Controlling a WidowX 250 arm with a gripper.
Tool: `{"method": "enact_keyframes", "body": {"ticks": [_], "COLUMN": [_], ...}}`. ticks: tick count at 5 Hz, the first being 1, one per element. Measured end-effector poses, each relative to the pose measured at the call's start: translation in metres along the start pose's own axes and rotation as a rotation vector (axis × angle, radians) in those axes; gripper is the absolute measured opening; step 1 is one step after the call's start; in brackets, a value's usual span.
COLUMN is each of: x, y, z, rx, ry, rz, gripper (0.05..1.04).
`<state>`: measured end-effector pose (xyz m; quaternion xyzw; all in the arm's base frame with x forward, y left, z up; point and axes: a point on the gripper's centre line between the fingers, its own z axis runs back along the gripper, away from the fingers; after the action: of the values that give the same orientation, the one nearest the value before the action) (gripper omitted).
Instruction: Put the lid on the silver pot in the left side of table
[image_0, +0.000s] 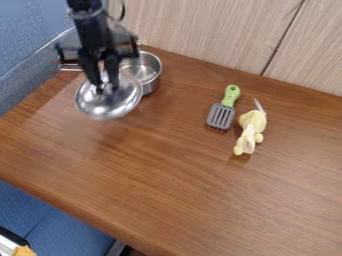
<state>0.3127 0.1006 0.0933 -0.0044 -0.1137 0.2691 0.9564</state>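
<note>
From my camera view, arm (90, 25) at 11 o'clock: matte black, chunky segments. Thin dark cable (123, 11) loops off its 3 o'clock side. Black gripper (105, 88) below, with a wide bracket (125, 52), short upright ends at its 9 and 3 o'clock, two slim dark fingers (112, 71). Screws, markings: too blurred for me.

Possibly an office; blue fabric panel (25, 25); wooden table (167, 175); wood-grain boards (200, 30).
</note>
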Motion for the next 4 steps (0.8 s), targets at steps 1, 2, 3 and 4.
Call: {"method": "enact_keyframes", "body": {"ticks": [1, 2, 3, 4], "x": [0.03, 0.052, 0.066, 0.075], "y": [-0.008, -0.013, -0.022, -0.022], "z": [-0.003, -0.012, -0.022, -0.033], "rx": [-0.012, -0.002, 0.004, 0.021], "ry": [-0.016, -0.031, -0.016, -0.012], "rz": [0.029, 0.03, 0.028, 0.02], "gripper": [0.285, 0.285, 0.285, 0.285]}}
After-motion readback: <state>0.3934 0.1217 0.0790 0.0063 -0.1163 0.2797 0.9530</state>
